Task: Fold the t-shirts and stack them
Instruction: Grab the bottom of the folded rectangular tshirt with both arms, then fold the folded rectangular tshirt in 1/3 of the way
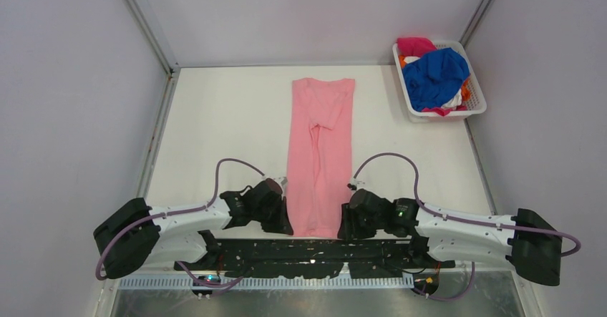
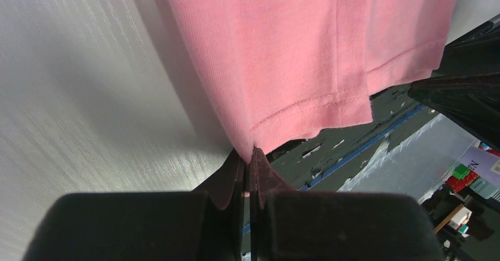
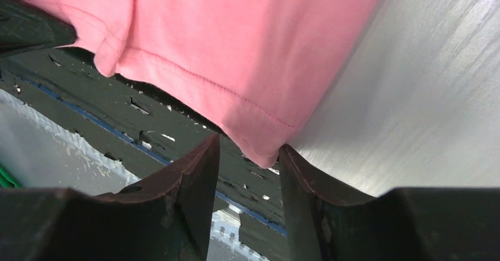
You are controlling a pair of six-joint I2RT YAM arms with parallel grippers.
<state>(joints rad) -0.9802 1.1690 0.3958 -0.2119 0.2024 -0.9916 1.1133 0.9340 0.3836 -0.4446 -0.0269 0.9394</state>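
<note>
Now we are pinching the folded light pink cloth t-shirt (image 1: 320, 152) by its hem in our left gripper (image 2: 249, 155); our right gripper (image 3: 250, 149) is straddling the hem, unclenched.

The setup was a white tabletop (image 1: 215, 131) boxed in by plain pale lilac-grey walls (image 1: 308, 9) on three sides, with bare metal posts (image 1: 143, 22) running up the two far corners and a white plastic basket (image 1: 447, 116) parked in the far right corner. The near edge had a black strip (image 1: 308, 249) with badly chipped paint, then a white ribbed rail (image 1: 286, 283) and a brushed metal surface (image 1: 322, 304) below. Lighting was soft and even, just a streaky sheen on the table up close, plus some blurry coloured clutter (image 2: 471, 178) past the edge.
</note>
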